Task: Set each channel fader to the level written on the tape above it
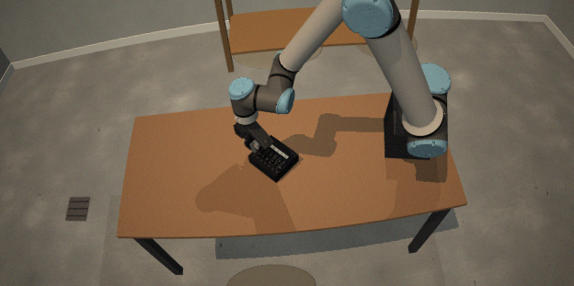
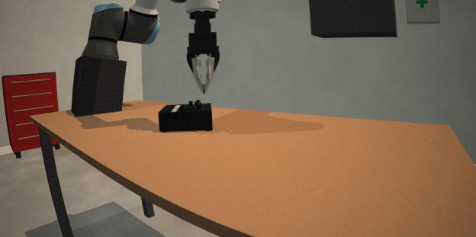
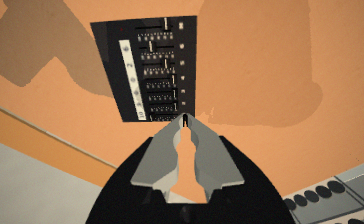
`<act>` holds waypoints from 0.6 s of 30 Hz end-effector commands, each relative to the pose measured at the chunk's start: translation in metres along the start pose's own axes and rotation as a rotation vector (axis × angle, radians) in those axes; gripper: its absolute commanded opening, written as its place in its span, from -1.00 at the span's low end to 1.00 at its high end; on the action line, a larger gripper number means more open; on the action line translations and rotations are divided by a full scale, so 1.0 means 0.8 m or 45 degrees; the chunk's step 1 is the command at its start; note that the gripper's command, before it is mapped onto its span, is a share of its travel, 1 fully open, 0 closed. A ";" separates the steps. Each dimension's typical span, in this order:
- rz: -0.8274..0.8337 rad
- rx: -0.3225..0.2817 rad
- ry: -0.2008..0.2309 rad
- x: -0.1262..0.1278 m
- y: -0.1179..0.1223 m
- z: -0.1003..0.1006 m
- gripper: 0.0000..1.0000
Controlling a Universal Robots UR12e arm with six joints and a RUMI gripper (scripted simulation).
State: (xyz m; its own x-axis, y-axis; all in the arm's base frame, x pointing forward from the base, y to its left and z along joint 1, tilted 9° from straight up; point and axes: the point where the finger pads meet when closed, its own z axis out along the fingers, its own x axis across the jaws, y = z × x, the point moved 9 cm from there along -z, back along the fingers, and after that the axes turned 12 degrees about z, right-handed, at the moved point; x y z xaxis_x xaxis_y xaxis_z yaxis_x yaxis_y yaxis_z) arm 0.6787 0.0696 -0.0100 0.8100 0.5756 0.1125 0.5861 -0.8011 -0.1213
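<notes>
The lighting desk (image 1: 274, 161) (image 2: 185, 118) (image 3: 148, 70) is a small black box on the orange table (image 1: 193, 178) (image 2: 305, 159). A white tape strip (image 3: 132, 80) runs along one side, and several fader slots with small caps (image 3: 159, 60) lie beside it. The caps stand at different places along their slots. My gripper (image 2: 204, 90) (image 3: 185, 114) (image 1: 258, 148) is shut and empty. It hangs a little above the desk, over its near edge in the wrist view, fingertips together and pointing down.
The arm's dark base block (image 1: 400, 137) (image 2: 97, 87) stands on the table's far side. A wooden shelf unit (image 1: 258, 31) stands behind the table. A red drawer cabinet (image 2: 28, 110) stands on the floor at the left. A dark wall cabinet (image 2: 351, 3) hangs behind.
</notes>
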 end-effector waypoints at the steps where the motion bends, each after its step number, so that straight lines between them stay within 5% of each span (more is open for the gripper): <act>1: 0.000 -0.001 0.001 0.001 0.000 -0.001 -1.00; 18: 0.000 -0.002 0.001 0.001 0.001 0.004 -1.00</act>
State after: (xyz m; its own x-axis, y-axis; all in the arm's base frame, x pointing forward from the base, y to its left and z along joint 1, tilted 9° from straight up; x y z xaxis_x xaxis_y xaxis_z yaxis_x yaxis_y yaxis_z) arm 0.6789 0.0700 -0.0121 0.8100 0.5756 0.1123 0.5861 -0.8012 -0.1211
